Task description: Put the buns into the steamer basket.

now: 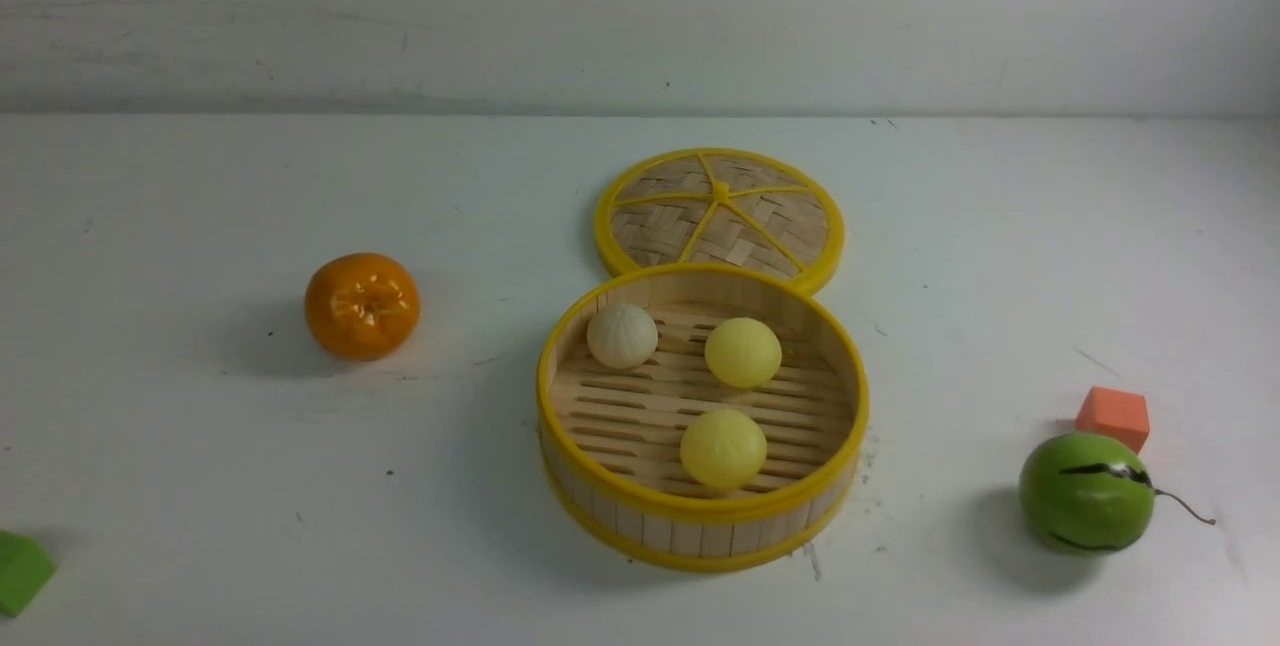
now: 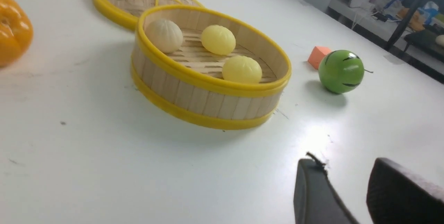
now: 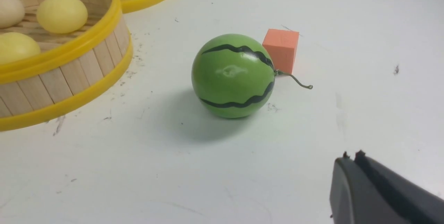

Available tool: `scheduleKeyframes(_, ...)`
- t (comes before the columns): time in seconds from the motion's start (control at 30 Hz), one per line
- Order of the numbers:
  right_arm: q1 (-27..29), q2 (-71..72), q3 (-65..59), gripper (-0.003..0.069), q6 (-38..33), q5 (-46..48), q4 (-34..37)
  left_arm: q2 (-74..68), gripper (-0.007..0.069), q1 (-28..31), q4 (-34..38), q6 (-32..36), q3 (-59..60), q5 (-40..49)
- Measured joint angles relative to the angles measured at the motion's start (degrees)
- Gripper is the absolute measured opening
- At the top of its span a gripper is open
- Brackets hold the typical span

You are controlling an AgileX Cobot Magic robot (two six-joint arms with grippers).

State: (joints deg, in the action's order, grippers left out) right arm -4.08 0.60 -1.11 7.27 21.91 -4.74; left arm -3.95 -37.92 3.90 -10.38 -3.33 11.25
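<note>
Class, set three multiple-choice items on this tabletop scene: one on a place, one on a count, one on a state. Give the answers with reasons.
1. Where does the flat woven lid with yellow spokes lie?
A. behind the round bamboo steamer basket
B. on the basket
C. beside the glossy orange fruit

2. How many small dome-shaped buns are in the basket?
A. one
B. two
C. three

3. How do the left gripper jaws stand?
A. apart, empty
B. shut on a bun
C. shut on the lid

Answers: 1 A, the lid rests past the far rim. 2 C, one off-white, two pale yellow. 3 A, a gap shows between the fingers.
</note>
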Motion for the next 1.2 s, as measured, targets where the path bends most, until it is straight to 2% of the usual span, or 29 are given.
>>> scheduleKeyframes(0.03,0.00,0.00,0.00,-0.0003,0.00,0.00,0.00,0.00,0.0230,0.29,-0.32,0.00,0.00,-0.06)
scheduleKeyframes(0.1,0.00,0.00,0.00,-0.0001,0.00,0.00,0.07,0.48,0.0231,6.51,-1.69,-0.32,0.06,-0.68)
scheduleKeyframes(0.17,0.00,0.00,0.00,0.0001,0.00,0.00,0.07,1.43,0.0220,12.82,0.13,-0.71,0.31,-1.11)
scheduleKeyframes(0.2,0.00,0.00,0.00,0.0001,0.00,0.00,0.07,1.67,0.0218,14.08,0.62,-0.71,0.37,-1.20)
scheduleKeyframes(0.23,0.00,0.00,0.00,0.0001,0.00,0.00,0.07,2.14,0.0198,16.54,1.62,-0.84,0.75,-1.33)
scheduleKeyframes(0.27,0.00,0.00,0.00,0.0003,0.00,0.00,0.01,3.15,0.0150,21.61,3.13,-1.00,1.65,-1.47)
scheduleKeyframes(0.3,0.00,0.00,0.00,0.0004,0.00,0.00,-0.04,3.77,0.0110,24.07,3.66,-1.06,2.36,-1.47)
scheduleKeyframes(0.4,0.00,0.00,0.00,0.0006,0.00,0.00,-0.04,4.48,0.0000,28.67,4.03,-1.10,4.29,-1.36)
scheduleKeyframes(0.43,0.00,0.00,0.00,0.0008,0.00,0.05,-0.04,4.52,-0.0013,30.09,4.09,-1.10,4.67,-0.44)
scheduleKeyframes(0.63,0.00,0.00,0.00,0.0015,0.00,0.05,-0.04,4.52,-0.0013,31.22,3.63,-1.30,5.07,10.18)
scheduleKeyframes(1.2,0.00,0.00,0.00,0.0036,0.00,0.05,-0.04,4.52,-0.0013,31.22,3.68,-1.48,5.07,10.34)
